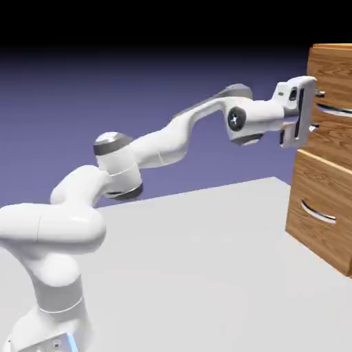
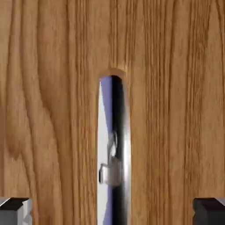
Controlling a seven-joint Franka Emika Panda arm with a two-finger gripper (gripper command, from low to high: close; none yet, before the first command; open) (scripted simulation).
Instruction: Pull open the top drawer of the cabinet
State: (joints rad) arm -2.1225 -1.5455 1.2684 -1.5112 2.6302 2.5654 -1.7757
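Drawer, uppermost in cabinet, directly ahead of gripper; handle lies centered between wide-open, empty fingers, its long axis crosswise to their closing direction.

Open air all the way over the desk, nothing standing on the stretch between arm and cabinet! Up close, bare wood flanks the handle on both sides, and straight ahead the drawer front blocks the way.
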